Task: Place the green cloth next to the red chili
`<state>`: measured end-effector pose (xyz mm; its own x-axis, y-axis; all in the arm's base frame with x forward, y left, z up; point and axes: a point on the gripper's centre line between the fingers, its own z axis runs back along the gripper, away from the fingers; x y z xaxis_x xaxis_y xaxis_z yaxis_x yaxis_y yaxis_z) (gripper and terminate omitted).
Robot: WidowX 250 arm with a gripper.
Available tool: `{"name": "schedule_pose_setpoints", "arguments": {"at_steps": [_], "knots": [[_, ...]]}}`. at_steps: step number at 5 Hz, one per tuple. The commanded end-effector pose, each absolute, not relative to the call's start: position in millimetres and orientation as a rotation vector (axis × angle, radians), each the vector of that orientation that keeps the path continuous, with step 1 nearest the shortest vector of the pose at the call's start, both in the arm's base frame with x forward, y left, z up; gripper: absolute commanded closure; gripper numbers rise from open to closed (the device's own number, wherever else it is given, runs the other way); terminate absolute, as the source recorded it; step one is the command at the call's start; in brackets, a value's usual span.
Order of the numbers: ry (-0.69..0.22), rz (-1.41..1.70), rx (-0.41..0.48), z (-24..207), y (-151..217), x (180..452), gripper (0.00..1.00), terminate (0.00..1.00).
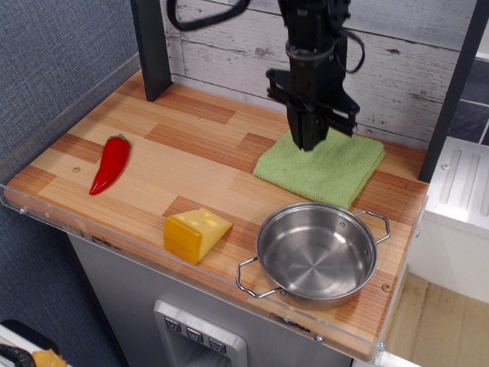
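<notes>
The green cloth [325, 167] lies flat on the wooden counter at the back right, just behind the steel pot. The red chili [111, 163] lies at the far left of the counter, well apart from the cloth. My gripper [307, 142] points straight down with its tips at the cloth's far left edge, touching or almost touching it. The fingers [302, 130] are together in one dark mass, but I cannot tell from this angle whether they are pinching the cloth. The cloth is not lifted.
A steel pot [317, 252] with two handles stands at the front right. A yellow cheese wedge [195, 233] sits at the front middle. A dark post [150, 46] stands at the back left and a plank wall runs behind the wooden counter [191, 164].
</notes>
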<state>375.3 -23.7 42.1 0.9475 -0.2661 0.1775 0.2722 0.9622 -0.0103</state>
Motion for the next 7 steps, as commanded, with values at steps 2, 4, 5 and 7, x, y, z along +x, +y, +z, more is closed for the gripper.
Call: {"name": "schedule_pose_setpoints", "arguments": {"at_steps": [2, 4, 5, 7], "knots": [[-0.237, -0.250, 0.008, 26.1, -18.0, 389.0, 1.00, 0.00], [-0.183, -0.223, 0.017, 20.4, 10.3, 377.2, 1.00, 0.00], [-0.155, -0.195, 0.031, 18.5, 27.5, 367.8, 1.00, 0.00], [-0.087, -0.171, 0.074, 14.5, 65.7, 346.6, 1.00, 0.00]]}}
